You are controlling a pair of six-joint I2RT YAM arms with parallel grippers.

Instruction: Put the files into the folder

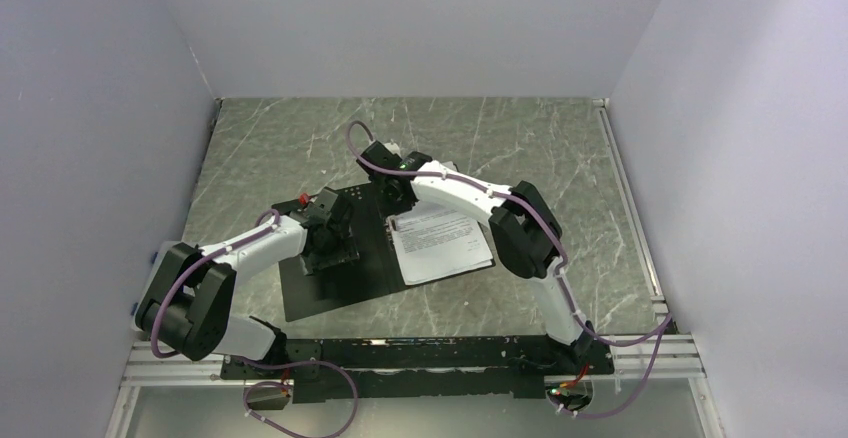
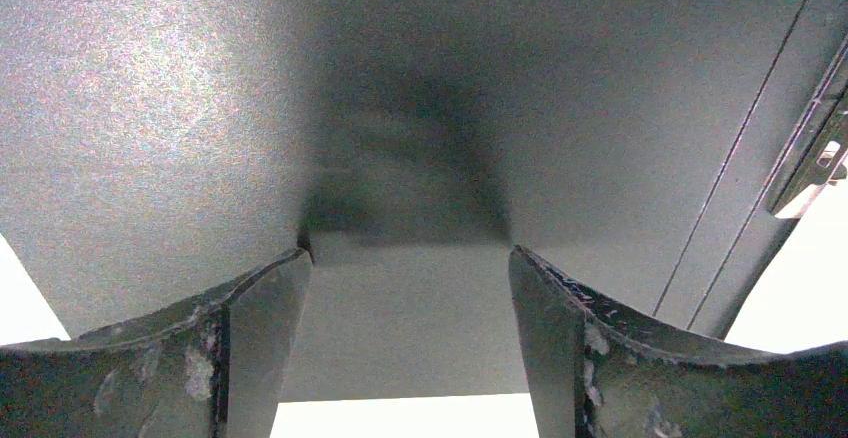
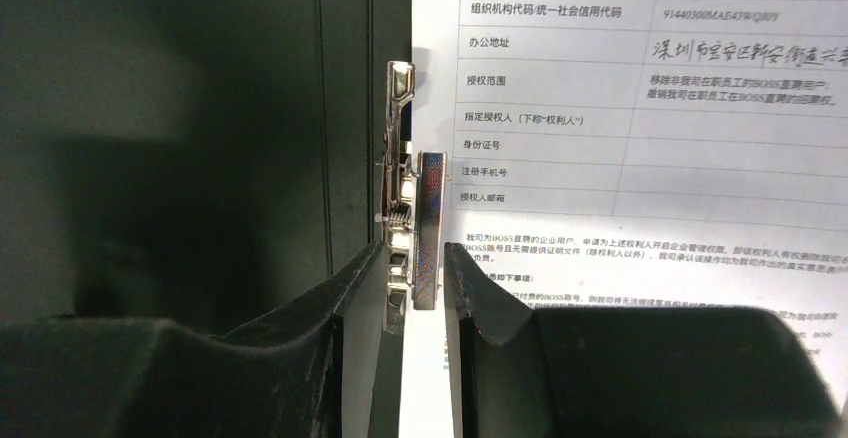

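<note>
Black is the inside of the open folder (image 1: 318, 298), which lies flat on the grey stone table (image 1: 500, 148). The files (image 1: 445, 243) are white sheets lying on the right half of the folder, with their left edge at the fold in the middle. The right gripper (image 1: 392, 190) reaches down at the far end of that fold. In the right wrist view its two fingers (image 3: 480, 323) are only a little way apart, and the shiny metal clip (image 3: 428, 228) stands up between them. The right finger looks to be against the clip. I cannot tell if the fingers are really pinching it or just sitting beside it. The left gripper (image 1: 330, 250) is over the left half of the folder. Its fingers (image 2: 250, 358) are spread wide with nothing between them, very close above the dark folder sheet. I cannot tell if they touch it. The top sheet has a table with black Chinese words, such as 申请人, 办公地址, 授权范围, 身份证号 and 注册手机号. One box holds a long code that starts with 9144. One line is written by hand. Below the table come small lines of print where the word BOSS can be read.
</note>
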